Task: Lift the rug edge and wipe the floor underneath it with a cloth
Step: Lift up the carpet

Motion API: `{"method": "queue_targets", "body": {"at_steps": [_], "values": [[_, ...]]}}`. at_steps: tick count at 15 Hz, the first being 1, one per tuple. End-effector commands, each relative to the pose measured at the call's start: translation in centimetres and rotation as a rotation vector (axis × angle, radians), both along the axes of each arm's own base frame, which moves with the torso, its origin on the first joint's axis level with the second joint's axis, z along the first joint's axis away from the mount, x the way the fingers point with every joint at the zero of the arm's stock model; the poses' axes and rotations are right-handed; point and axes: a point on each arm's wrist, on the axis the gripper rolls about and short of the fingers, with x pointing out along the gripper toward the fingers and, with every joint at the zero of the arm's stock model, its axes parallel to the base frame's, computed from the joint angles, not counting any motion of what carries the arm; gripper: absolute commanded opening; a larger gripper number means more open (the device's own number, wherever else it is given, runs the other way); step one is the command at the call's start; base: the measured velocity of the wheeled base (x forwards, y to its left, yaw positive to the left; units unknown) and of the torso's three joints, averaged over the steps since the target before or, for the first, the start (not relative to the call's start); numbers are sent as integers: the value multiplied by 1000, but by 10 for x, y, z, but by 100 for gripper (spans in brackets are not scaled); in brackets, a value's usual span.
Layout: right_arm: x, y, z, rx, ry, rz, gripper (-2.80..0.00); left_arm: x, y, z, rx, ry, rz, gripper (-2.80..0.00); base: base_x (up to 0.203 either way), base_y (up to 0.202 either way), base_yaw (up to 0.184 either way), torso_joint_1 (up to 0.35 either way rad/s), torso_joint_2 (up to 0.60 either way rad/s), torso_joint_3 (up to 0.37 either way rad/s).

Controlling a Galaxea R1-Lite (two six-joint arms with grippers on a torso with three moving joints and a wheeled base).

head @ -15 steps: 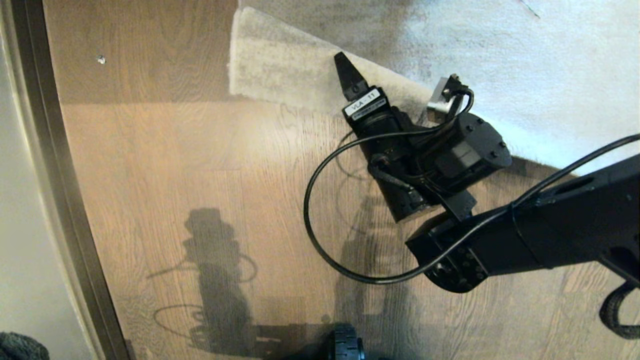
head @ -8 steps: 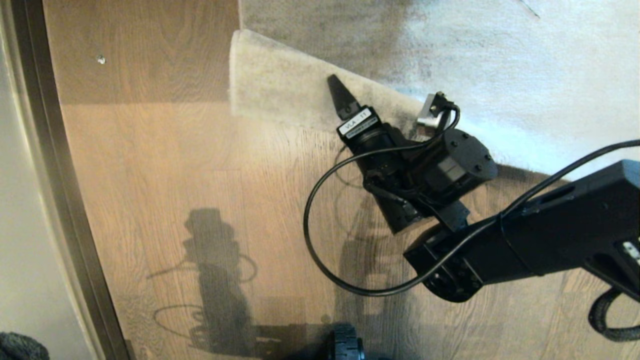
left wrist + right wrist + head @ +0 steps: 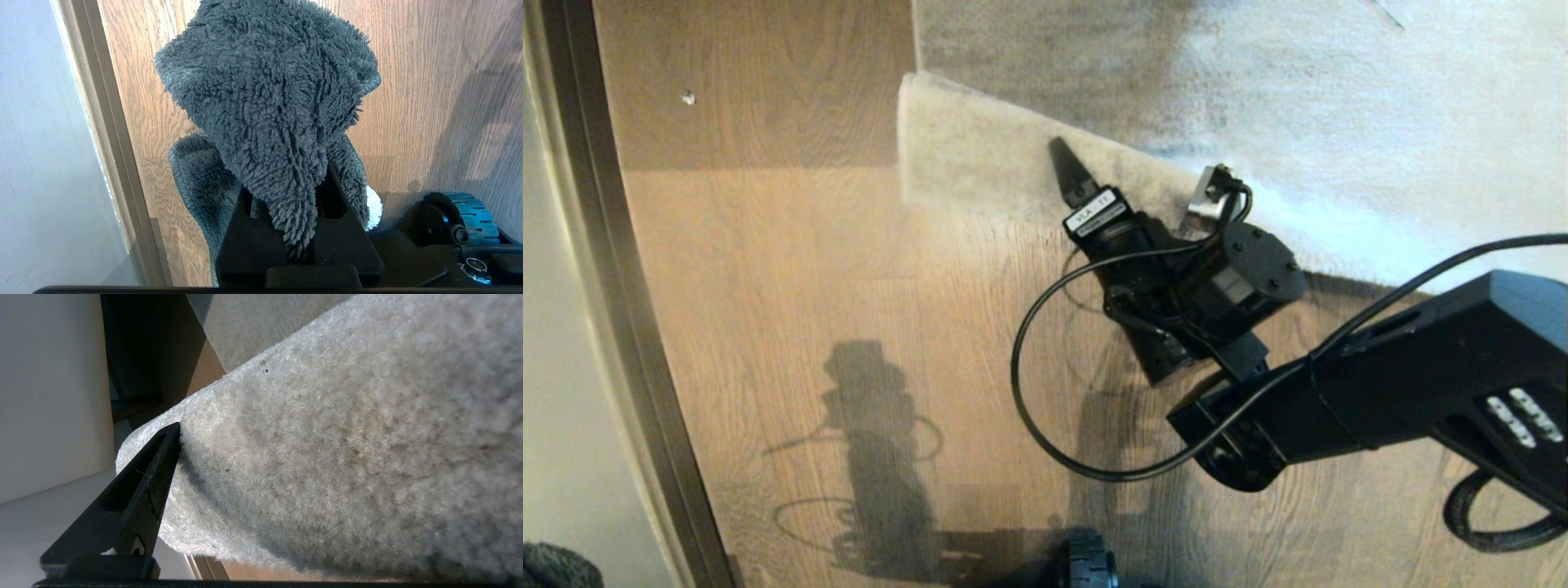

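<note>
A: What surface and room features are visible?
B: The floor is brown wood-grain plank. A baseboard and pale wall border it, on the far side of the floor from the rug.

A: Where is the rug edge?
B: The rug edge is raised off the floor and folded back. The right gripper is at it, fingers spread wide, one finger against the pile.

A: What appears only in the left wrist view?
B: The left gripper is pinching the cloth, beside the baseboard, well apart from the rug edge. No containers are visible.
</note>
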Motion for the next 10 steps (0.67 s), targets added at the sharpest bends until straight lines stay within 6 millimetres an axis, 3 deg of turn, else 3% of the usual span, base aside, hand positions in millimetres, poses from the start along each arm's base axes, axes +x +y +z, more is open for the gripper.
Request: {"method": "queue_targets", "body": {"at_steps": [1,10], "values": [[-1,0,0,31,-23,3,0,0,0,0,-1,-1,0,-280,0,0,0,0,0,0],[1,2,-1,34,-26,9,0,0,0,0,-1,-1,0,-280,0,0,0,0,0,0]]}}
